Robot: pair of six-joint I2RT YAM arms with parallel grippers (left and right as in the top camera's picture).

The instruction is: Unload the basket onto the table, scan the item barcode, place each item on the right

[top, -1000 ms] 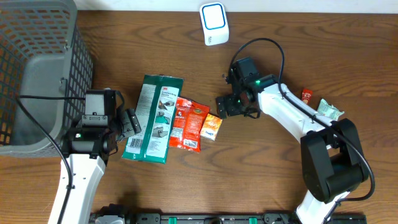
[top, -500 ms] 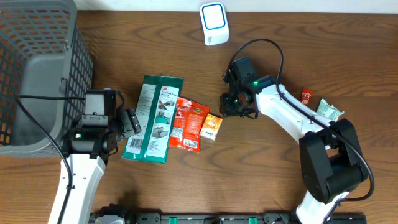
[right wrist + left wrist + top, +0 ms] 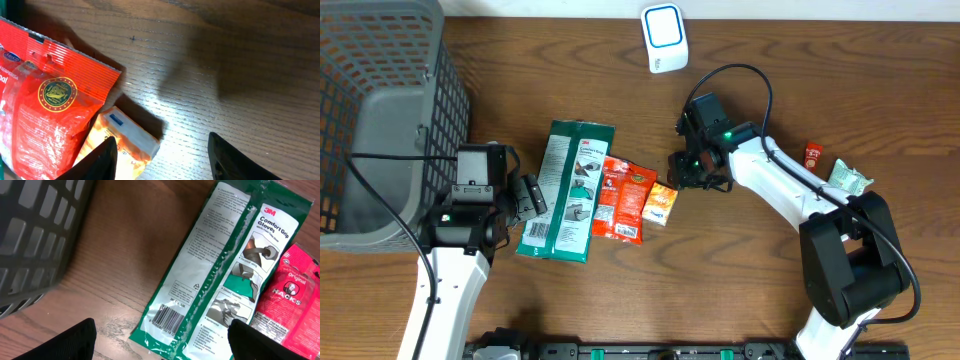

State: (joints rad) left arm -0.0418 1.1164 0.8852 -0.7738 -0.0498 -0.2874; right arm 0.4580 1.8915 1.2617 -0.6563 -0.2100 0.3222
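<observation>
Hovering beside the small orange packet point(image 3: 660, 203) mid-table, the right gripper point(image 3: 686, 172) stands parted, gripping nothing; the left gripper point(image 3: 162, 342) gapes over the 3M glove pack point(image 3: 220, 265). Nothing lifted, white scanner point(image 3: 663, 38) at the table's far edge, scan all to do

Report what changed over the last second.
The right gripper edged slightly left, toward the orange packet, and its jaws narrowed somewhat; it holds nothing. The left gripper stayed open beside the glove pack. The red packets, scanner and basket did not move.
</observation>
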